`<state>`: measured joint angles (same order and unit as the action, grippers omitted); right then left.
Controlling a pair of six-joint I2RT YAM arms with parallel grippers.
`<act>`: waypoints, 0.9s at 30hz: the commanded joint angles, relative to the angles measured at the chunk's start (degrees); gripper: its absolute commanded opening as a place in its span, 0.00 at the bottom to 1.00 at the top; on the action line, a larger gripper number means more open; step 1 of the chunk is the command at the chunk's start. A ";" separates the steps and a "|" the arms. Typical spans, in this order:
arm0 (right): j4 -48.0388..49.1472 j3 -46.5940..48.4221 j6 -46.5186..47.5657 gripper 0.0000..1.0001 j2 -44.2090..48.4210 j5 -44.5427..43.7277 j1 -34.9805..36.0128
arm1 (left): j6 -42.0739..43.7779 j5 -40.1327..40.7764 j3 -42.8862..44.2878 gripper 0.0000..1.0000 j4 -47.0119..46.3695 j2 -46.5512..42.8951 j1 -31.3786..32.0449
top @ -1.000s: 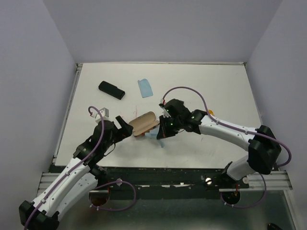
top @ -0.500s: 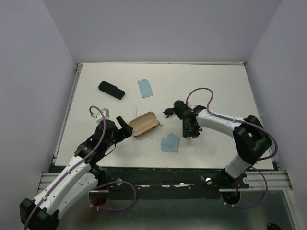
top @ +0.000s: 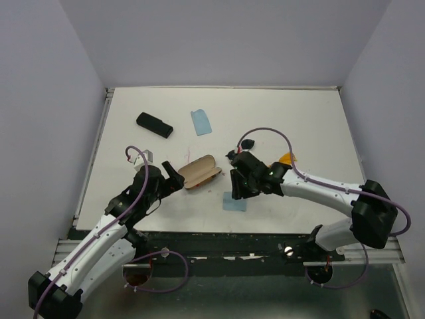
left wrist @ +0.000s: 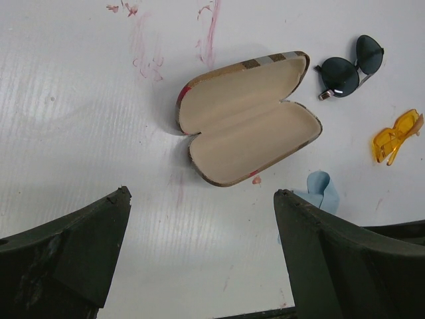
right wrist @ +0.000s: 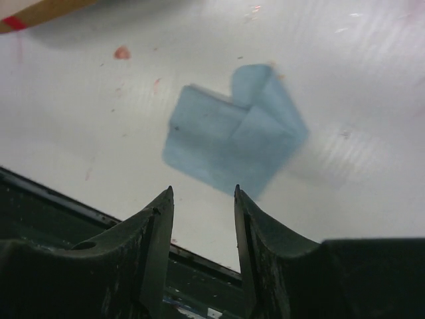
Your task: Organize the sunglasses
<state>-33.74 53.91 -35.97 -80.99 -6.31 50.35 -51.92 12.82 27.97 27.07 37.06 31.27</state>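
Where the arm (top: 319, 188) crosses, orange sunglasses (top: 286, 158) peek.

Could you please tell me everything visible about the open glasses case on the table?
The case is an oblong clamshell, lying wide open with both halves facing up. Inside is plain cream lining, and it is empty. The outer shell looks tan plaid, with dark, white and red stripes showing along the rim. It rests on the white table, just ahead of the open left gripper. The black sunglasses lie near one end, not touching it. Only the table touches it.
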 commanded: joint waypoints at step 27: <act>-4.58 10.61 -12.37 0.29 -24.13 -13.56 14.87 | -0.73 1.59 0.16 0.99 0.70 -1.29 0.29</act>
<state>-34.63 64.55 -45.89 -103.11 -17.02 64.82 -52.18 12.91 27.97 27.14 36.53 31.27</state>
